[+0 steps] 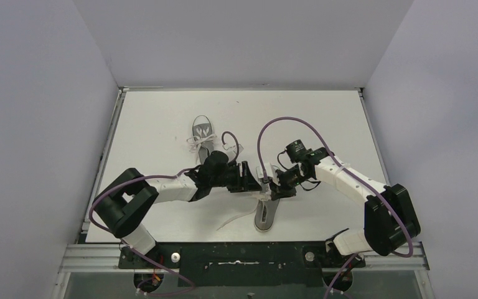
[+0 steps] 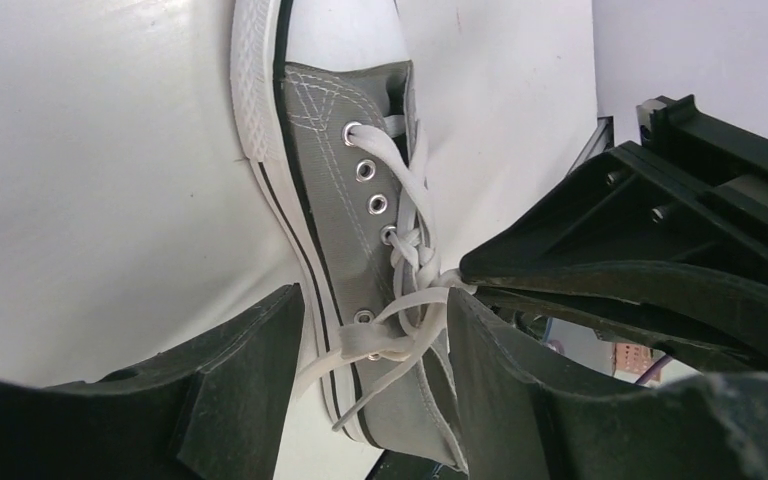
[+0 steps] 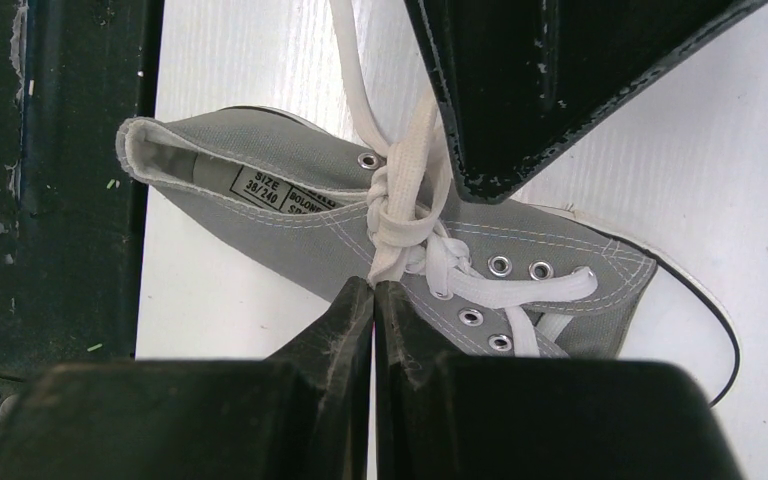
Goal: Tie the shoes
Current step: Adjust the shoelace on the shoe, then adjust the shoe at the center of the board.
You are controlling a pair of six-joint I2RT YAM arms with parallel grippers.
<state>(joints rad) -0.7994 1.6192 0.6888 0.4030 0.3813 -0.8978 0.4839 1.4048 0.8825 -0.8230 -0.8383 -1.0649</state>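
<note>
Your right gripper (image 3: 373,290) is clenched, its tips meeting on a strand of white lace (image 3: 384,262) just below the half-formed knot (image 3: 392,205). Your left gripper (image 2: 375,345) stands released, jaws apart astride the laced throat of the near shoe (image 1: 265,215), with loose strands lying between them and nothing visibly pinched.

The step in hand looks like cinching that knot. Hold the right pinch firm. Before you close the left jaws, centre them on one lace strand only, clear of the grey canvas and the eyelets. Then draw the two ends apart, left and right, slowly and level. An upward pull will likely lift or roll so light a shoe. Watch the knot slide down to the tongue instead of locking high.

The near shoe stands on its sole at the near middle of the table (image 1: 323,118), directly under both grippers. The other shoe (image 1: 202,131) sits far left, well apart.
</note>
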